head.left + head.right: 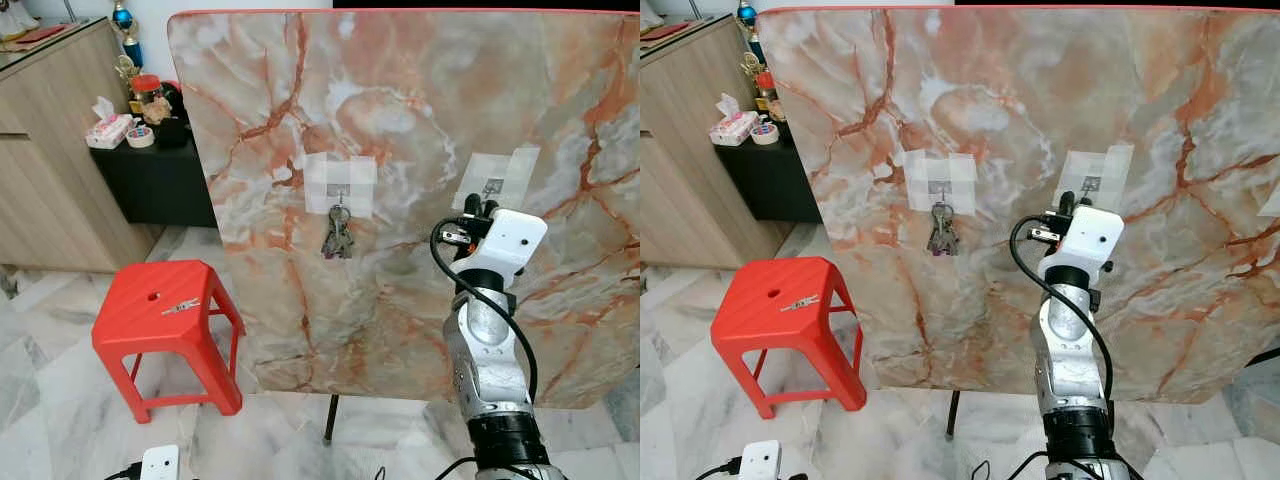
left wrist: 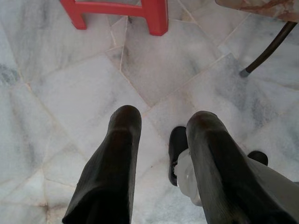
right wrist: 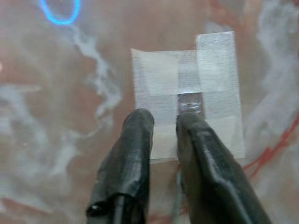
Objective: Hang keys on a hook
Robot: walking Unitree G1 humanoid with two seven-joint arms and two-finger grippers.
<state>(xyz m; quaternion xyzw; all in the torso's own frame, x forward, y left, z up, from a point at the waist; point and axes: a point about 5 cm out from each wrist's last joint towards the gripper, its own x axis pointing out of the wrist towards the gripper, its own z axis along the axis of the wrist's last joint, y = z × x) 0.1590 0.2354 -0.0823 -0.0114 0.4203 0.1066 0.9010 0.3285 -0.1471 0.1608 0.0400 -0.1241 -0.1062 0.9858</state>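
Keys on left hook, right gripper at right hook

Keys (image 1: 337, 238) hang in a bunch from the left hook (image 1: 340, 188), which is taped to an upright marble board (image 1: 400, 90) near its middle. A second hook (image 1: 493, 185) sits under its own tape patch further toward the board's right edge, with nothing seen hanging from it.

The right gripper (image 3: 164, 122) is raised against the board at this second hook. In the right wrist view its two black fingers (image 3: 133, 154) are close together with a narrow gap between them, their tips just below the small metal hook and over the lower part of the tape; whether they pinch anything cannot be told.

The left gripper (image 2: 163, 123) hangs low over the marble floor (image 2: 56, 93), fingers spread and holding nothing.

A red stool (image 1: 165, 310) stands on the floor beside the board's lower left corner, with a small metal clip-like thing (image 1: 181, 306) lying on its seat. Behind it, near the board's upper left corner, a dark cabinet (image 1: 150, 180) carries a tissue pack (image 1: 108, 128) and jars.
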